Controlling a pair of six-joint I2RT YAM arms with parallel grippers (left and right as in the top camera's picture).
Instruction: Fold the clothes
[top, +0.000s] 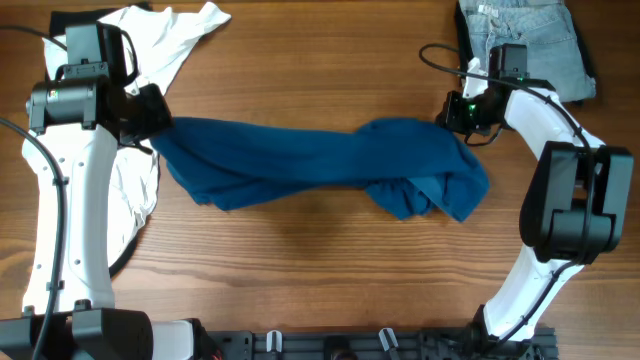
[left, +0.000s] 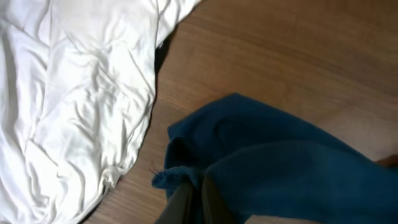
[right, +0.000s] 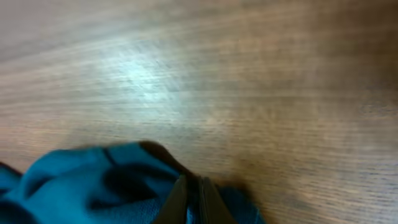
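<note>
A blue garment (top: 320, 165) lies stretched across the middle of the wooden table, bunched at its right end. My left gripper (top: 152, 118) is shut on its left end; in the left wrist view the fingers (left: 194, 198) pinch the blue cloth (left: 280, 168). My right gripper (top: 462, 112) is shut on its upper right edge; in the right wrist view the fingers (right: 193, 199) pinch the blue fabric (right: 93, 183).
A white garment (top: 160, 45) lies crumpled at the far left, under and behind the left arm, and shows in the left wrist view (left: 68, 93). Folded light denim (top: 535, 45) sits at the back right corner.
</note>
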